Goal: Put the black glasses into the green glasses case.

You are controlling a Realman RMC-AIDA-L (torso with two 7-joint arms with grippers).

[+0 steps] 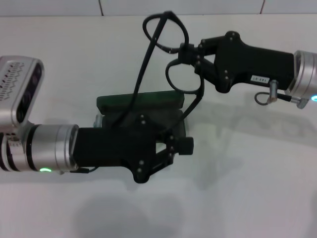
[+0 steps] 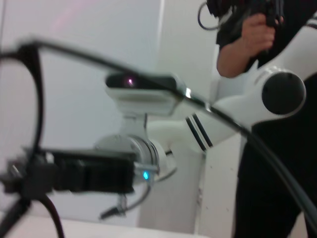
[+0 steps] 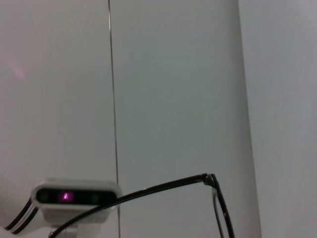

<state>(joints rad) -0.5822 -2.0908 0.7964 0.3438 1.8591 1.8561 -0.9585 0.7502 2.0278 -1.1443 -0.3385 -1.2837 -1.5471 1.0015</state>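
The black glasses [image 1: 173, 49] hang in the air with my right gripper [image 1: 190, 57] shut on the frame between the two lenses. Their long temple arms trail down to the green glasses case [image 1: 138, 102], which stands with its lid up at the table's middle. My left gripper [image 1: 184, 145] lies across the case's base and hides most of it, its fingers closed together at the case's right end. The left wrist view shows the glasses' rim [image 2: 38, 99] close up and the right gripper [image 2: 22, 181] holding it. One hinge of the glasses [image 3: 208, 179] shows in the right wrist view.
The white table [image 1: 247, 188] stretches around the case on all sides. In the left wrist view, my right wrist camera [image 2: 141, 89] and a person's hand [image 2: 247, 44] show at a distance against a white wall.
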